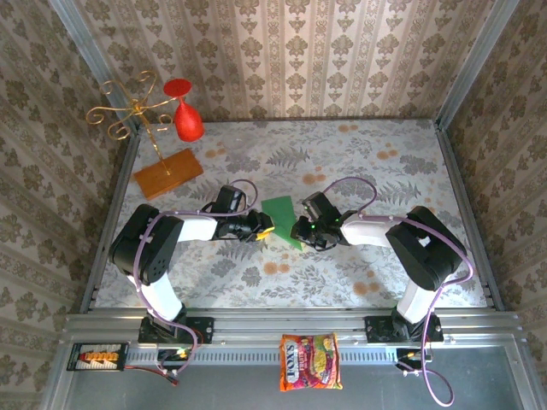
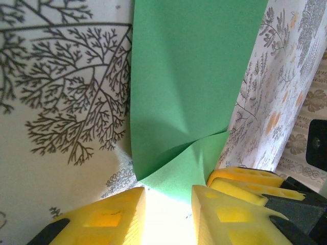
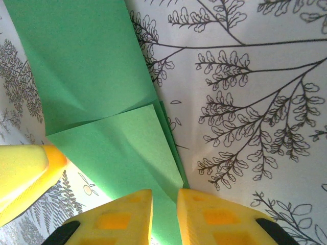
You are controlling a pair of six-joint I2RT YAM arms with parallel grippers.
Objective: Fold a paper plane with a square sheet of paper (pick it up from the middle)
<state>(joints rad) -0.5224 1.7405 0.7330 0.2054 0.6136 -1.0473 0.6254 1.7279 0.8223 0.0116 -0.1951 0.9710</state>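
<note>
The square sheet of paper (image 1: 279,217), bright green, lies folded on the patterned table between my two grippers. It is folded into a band with a slanted flap (image 2: 189,168) turned over its near end, not a pointed paper plane. My left gripper (image 1: 266,229) stands at the band's left edge. Its yellow fingers (image 2: 117,214) are apart, and the flap's tip reaches into the gap of the left gripper (image 2: 168,190). My right gripper (image 1: 298,231) stands on the right edge. The right gripper (image 3: 164,192) has a narrow gap with the green paper (image 3: 122,148) under it.
At the back left stand an orange-brown board (image 1: 167,173) with a gold wire stand (image 1: 132,111) and a red glass (image 1: 186,120). A snack packet (image 1: 309,361) lies on the front rail. Patterned walls close in the table on three sides.
</note>
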